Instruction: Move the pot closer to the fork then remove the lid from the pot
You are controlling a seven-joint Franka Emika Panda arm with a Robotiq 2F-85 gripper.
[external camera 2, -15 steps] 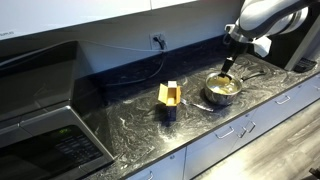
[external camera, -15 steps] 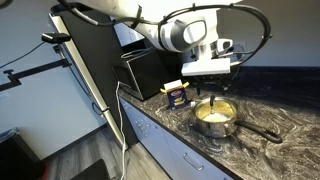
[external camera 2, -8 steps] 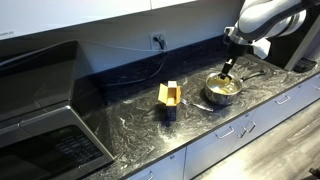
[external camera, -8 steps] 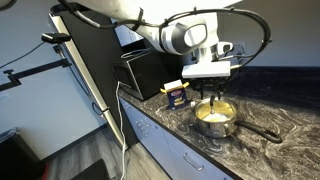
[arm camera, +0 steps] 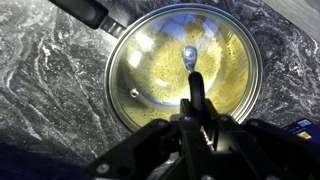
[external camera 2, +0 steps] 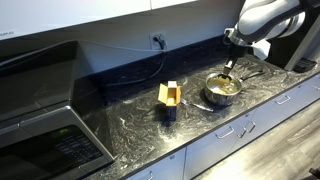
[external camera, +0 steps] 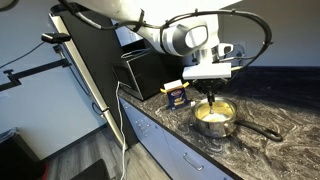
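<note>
Dim, grainy exterior views; bright glare on the lid (arm camera: 160,60) in wrist view.

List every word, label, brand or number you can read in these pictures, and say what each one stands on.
No text can be read in any view.
Small yellow and blue box on the counter: there is printing on its face, too small and blurred to read.
Lid: no markings visible.
Black appliance: no label can be made out.
</note>
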